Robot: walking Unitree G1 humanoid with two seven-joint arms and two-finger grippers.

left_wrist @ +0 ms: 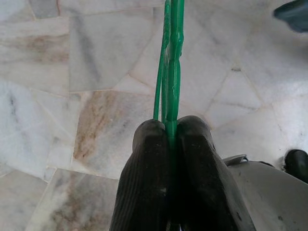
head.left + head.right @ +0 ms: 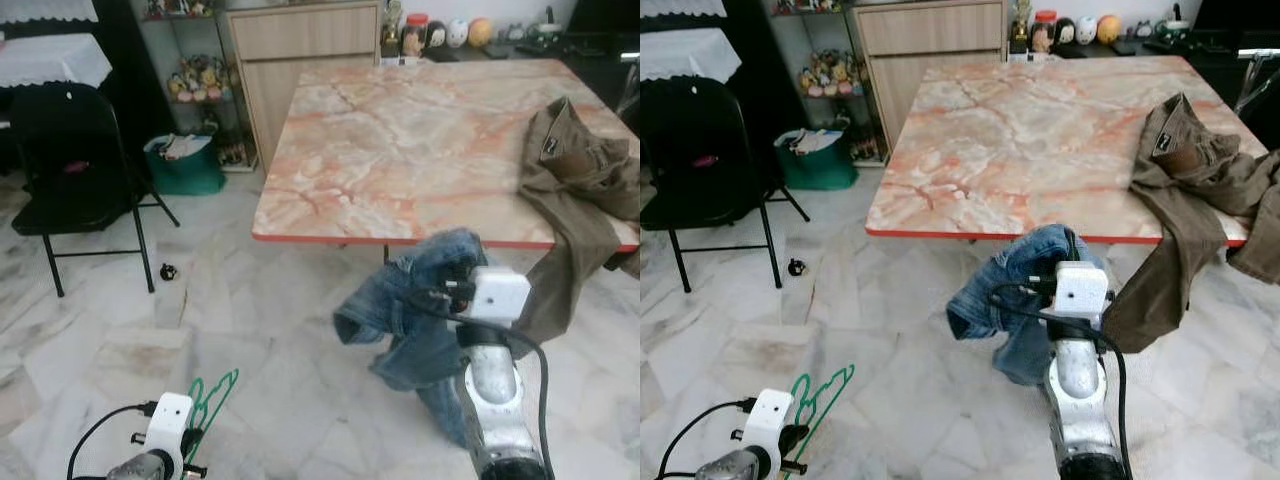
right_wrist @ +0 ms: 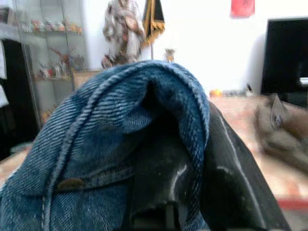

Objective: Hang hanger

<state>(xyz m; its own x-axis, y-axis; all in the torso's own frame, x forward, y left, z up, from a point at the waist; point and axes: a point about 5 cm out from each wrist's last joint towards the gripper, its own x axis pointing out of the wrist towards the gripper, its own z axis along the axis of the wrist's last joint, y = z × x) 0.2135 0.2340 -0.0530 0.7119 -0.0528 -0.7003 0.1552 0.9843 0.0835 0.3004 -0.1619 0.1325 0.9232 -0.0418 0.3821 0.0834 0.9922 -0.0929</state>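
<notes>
Trousers [image 2: 585,190] on table [image 2: 400,140], chair [image 2: 70,165] left

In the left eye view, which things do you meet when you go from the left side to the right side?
Black folding chair → green hanger held in the left tool → blue jeans held by the right tool → brown garment hanging over the edge of the marble table.

Marble-topped table [image 2: 400,140] bears brown trousers [image 2: 580,190] draped over its edge.
</notes>
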